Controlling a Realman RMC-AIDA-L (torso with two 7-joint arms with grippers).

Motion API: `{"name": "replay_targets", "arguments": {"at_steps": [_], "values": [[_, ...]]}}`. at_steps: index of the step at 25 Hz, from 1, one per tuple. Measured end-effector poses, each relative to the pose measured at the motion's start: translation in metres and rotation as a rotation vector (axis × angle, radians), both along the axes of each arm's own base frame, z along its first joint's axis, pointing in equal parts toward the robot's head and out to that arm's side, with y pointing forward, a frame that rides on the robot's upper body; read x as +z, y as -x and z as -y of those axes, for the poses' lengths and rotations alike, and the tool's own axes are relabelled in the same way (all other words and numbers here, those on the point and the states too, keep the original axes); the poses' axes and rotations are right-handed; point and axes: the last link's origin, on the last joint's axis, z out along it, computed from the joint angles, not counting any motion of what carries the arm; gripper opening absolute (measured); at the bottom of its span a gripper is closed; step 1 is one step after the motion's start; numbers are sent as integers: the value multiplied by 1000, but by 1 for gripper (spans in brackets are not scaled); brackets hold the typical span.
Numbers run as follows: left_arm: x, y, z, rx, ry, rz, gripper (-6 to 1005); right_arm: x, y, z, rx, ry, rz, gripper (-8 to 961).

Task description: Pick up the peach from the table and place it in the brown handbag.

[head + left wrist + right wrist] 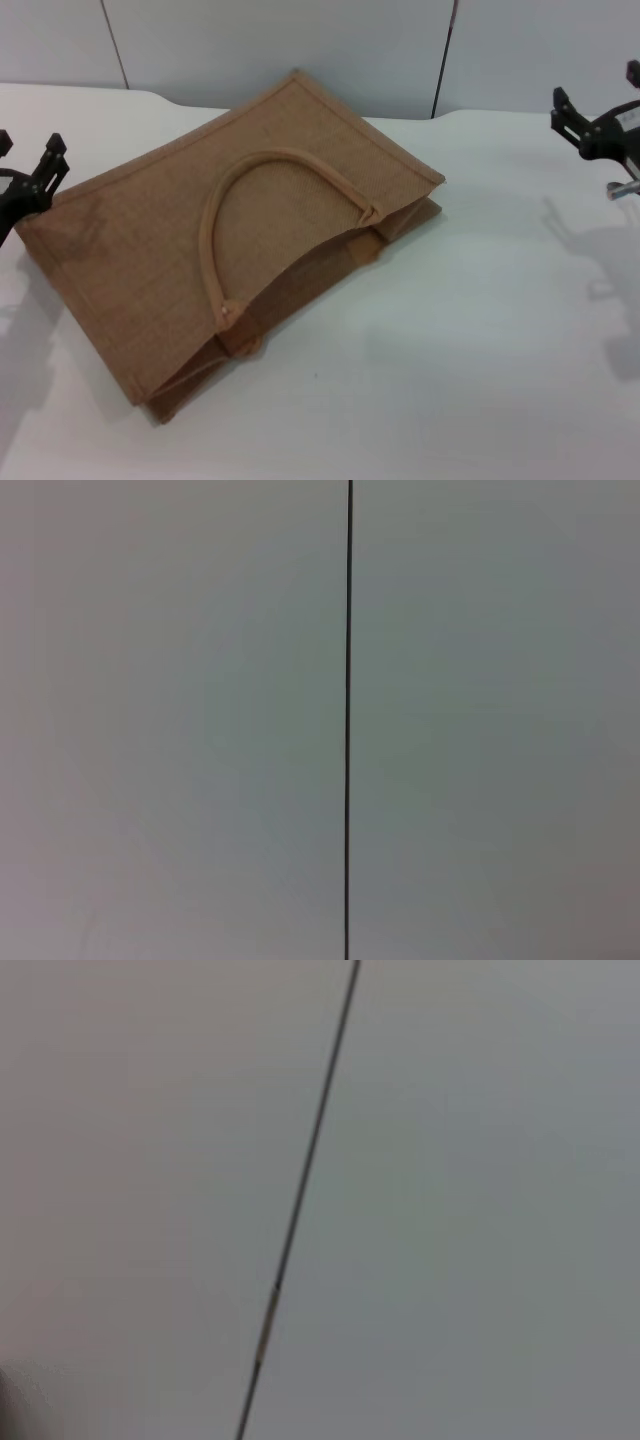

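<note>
White table [480, 330]: brown handbag [150, 250] between pincers.

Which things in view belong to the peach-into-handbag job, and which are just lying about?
Belonging to the job:
- brown handbag, lying flat on the table
- left gripper, at the left edge
- right gripper, at the right edge
- peach: not visible in any view

Just lying about:
- nothing else; the wrist views show only wall panels

One brown handbag [200, 250] is counted on one table [480, 350], toward 9 o'clock of centre. One arched handle [270, 165] is seen on it. Two grippers are counted: left gripper [25, 180], right gripper [590, 125].
</note>
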Motion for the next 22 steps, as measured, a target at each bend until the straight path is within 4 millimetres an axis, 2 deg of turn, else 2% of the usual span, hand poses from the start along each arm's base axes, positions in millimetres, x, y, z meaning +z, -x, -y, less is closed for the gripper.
{"name": "replay_targets", "arguments": {"at_steps": [12, 15, 20, 22], "values": [[-2, -4, -1, -14, -16, -14, 694, -16, 9, 0, 103, 24, 45, 894], [-2, -5, -1, -22, -18, -12, 694, -13, 7, 5, 147, -11, 36, 895], [-4, -9, -2, -34, -16, -1, 694, 1, -6, 26, 273, -126, -5, 895], [-4, -10, -3, -35, -15, 0, 694, 3, -5, 26, 288, -130, -34, 896]]}}
